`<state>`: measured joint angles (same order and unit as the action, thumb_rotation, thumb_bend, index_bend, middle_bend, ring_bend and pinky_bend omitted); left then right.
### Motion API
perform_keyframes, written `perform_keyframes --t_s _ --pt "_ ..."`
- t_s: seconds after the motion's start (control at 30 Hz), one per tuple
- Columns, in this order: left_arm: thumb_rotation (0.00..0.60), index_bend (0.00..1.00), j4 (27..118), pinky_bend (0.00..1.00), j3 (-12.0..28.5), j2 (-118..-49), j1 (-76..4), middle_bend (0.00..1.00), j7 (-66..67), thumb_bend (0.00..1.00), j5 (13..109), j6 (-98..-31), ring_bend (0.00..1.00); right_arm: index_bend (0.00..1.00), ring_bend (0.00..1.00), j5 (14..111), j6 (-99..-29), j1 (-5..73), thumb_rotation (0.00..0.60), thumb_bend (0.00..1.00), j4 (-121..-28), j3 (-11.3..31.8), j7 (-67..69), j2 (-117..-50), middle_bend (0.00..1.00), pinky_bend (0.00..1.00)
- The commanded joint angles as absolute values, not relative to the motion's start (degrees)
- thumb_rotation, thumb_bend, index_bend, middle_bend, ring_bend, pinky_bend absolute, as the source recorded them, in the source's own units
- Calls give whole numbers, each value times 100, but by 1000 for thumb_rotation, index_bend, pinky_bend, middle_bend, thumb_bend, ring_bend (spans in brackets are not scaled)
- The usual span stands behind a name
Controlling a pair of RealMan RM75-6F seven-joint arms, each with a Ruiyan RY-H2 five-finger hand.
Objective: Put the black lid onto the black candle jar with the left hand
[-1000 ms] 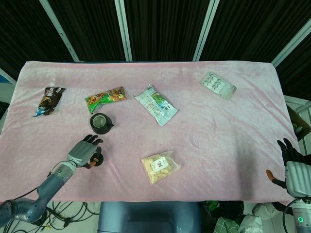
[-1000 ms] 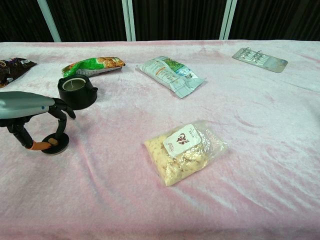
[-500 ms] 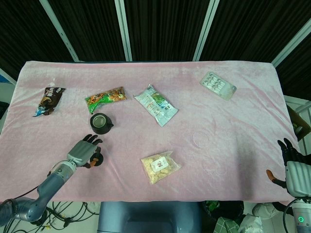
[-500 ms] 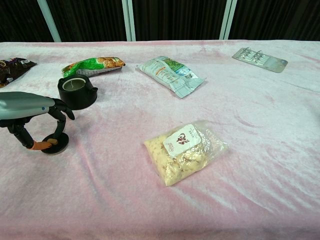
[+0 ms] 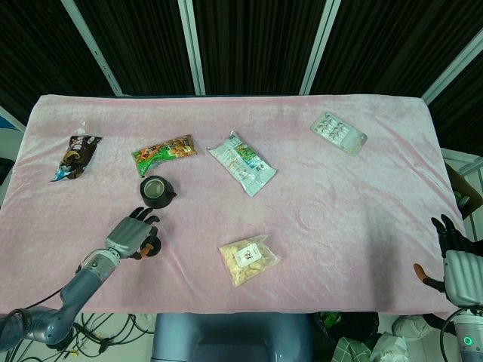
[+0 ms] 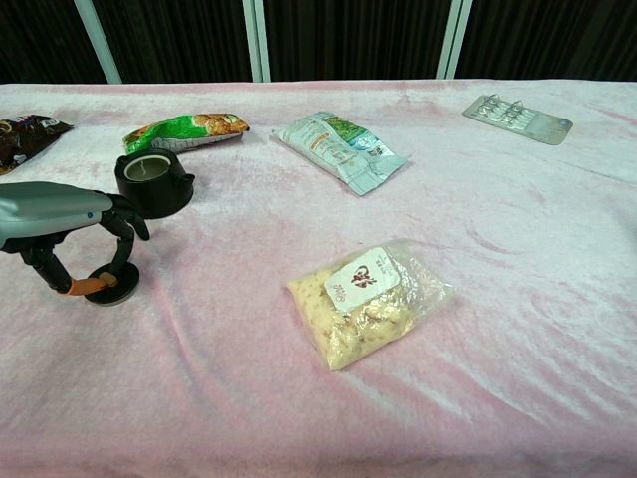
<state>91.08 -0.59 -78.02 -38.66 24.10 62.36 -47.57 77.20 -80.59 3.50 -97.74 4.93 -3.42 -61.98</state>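
The black candle jar (image 5: 156, 191) (image 6: 151, 182) stands uncovered on the pink cloth, left of centre, with pale wax showing inside. The flat black lid (image 6: 111, 286) (image 5: 149, 247) lies on the cloth just in front of the jar. My left hand (image 5: 130, 237) (image 6: 62, 221) arches over the lid and pinches it between the orange-tipped thumb and the fingers (image 6: 123, 261). The lid looks level with the cloth or barely off it. My right hand (image 5: 455, 260) hangs past the table's right edge with its fingers apart and nothing in it.
A green snack bag (image 5: 164, 153) lies behind the jar and a dark wrapper (image 5: 74, 155) sits at the far left. A white pouch (image 5: 241, 162) is at centre, a clear bag of snacks (image 5: 247, 259) near the front, and a blister pack (image 5: 337, 132) at back right.
The left hand has settled slightly onto the lid, its thumb and fingers tightening on the knob. The jar and the right hand have not moved.
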Motion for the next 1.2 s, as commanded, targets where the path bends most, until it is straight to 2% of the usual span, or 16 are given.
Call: perform_keyframes --t_s 0.03,0.33,0.57,0.9,1.2 --pt "600 605 9138 33 -53 -7801 -3852 186 2414 500 6278 -4823 0 0 137 7729 -8065 348 600 176 -9775 490 -338 -6195 25 191" --pt "600 622 9741 32 80 -7366 -3758 200 2261 499 6718 -5309 0 0 137 7752 -8068 345 600 176 -9775 481 -314 -6185 25 191" --pt "600 627 10344 33 436 -6840 -3827 204 2041 499 6842 -5541 0 0 137 7760 -8079 339 600 176 -9779 470 -347 -6200 25 191" --pt "600 622 9802 25 1290 -6598 -4489 205 1500 499 5552 -4750 0 0 137 7731 -8091 339 600 177 -9775 481 -402 -6229 25 191" --pt "600 620 8831 16 1237 -6810 -4890 204 1411 498 4704 -4060 0 0 137 7711 -8086 343 600 177 -9769 485 -442 -6238 25 191"
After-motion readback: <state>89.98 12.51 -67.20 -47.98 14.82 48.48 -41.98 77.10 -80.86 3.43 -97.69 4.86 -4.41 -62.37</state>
